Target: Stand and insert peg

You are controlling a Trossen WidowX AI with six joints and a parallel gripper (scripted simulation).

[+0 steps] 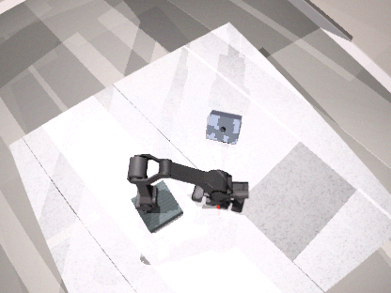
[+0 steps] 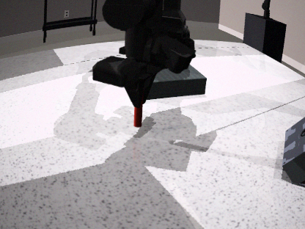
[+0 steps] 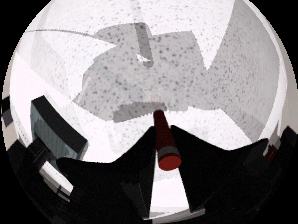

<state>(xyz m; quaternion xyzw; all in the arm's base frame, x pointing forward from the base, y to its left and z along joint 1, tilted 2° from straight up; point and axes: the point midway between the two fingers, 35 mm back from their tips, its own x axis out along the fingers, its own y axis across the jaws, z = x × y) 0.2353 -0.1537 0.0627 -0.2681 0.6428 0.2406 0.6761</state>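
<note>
Nearest the exterior camera, at the right edge of the frame, a corner of the sloped panel (image 2: 293,144) juts in, blue-grey and mottled. In the top view its single dark hole (image 1: 223,128) sits at the middle of the face, just above frame centre.

Further back, at the centre of the exterior view, the red peg (image 2: 138,116) hangs upright with its lower end a little above the speckled table (image 2: 73,176). Its upper part is hidden inside the gripper (image 2: 138,96), which points straight down and is closed on the peg, the dark fingers (image 2: 131,82) drawn in narrow around it. The wrist view shows the peg (image 3: 166,141) running between the two fingers.

Behind the gripper lies the arm's dark green base plate (image 2: 194,78). A black cabinet (image 2: 265,34) stands at the upper right, by the wall.
</note>
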